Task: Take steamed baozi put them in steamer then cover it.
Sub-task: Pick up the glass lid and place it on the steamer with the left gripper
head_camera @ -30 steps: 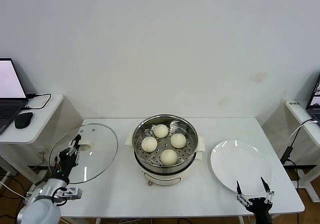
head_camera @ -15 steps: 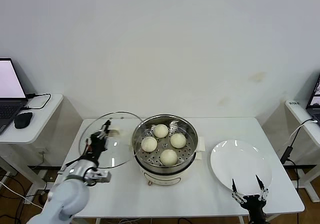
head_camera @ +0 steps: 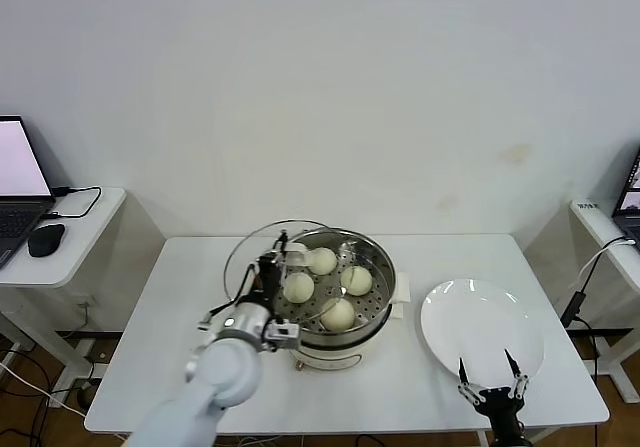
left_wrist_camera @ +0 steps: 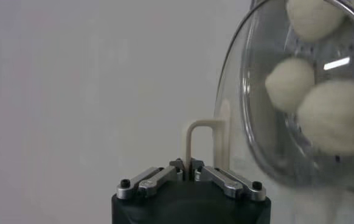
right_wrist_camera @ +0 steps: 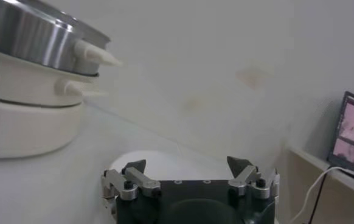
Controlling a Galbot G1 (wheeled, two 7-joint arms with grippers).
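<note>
The steamer (head_camera: 372, 319), a shiny steel pot on a cream base, stands mid-table with several off-white baozi (head_camera: 338, 314) on its perforated tray. My left gripper (head_camera: 272, 267) is shut on the cream handle (left_wrist_camera: 204, 129) of the glass cover (head_camera: 243, 255), which hangs tilted over the pot's left rim. In the left wrist view the baozi (left_wrist_camera: 290, 83) show through the cover's glass (left_wrist_camera: 257, 141). My right gripper (head_camera: 490, 385) stands open with nothing in it at the table's front right, over the near edge of the plate. The right wrist view shows the steamer (right_wrist_camera: 34, 38) off to one side.
A white plate (head_camera: 480, 327) lies right of the steamer. A side table at the left carries a laptop (head_camera: 15, 182) and a mouse (head_camera: 47, 237). Another side table with a cable stands at the far right. Bare tabletop (head_camera: 175, 312) lies left of the pot.
My left arm has carried the cover from the table's left side rightward to the steamer's left rim. The right gripper has drifted slightly left and nearer, still open.
</note>
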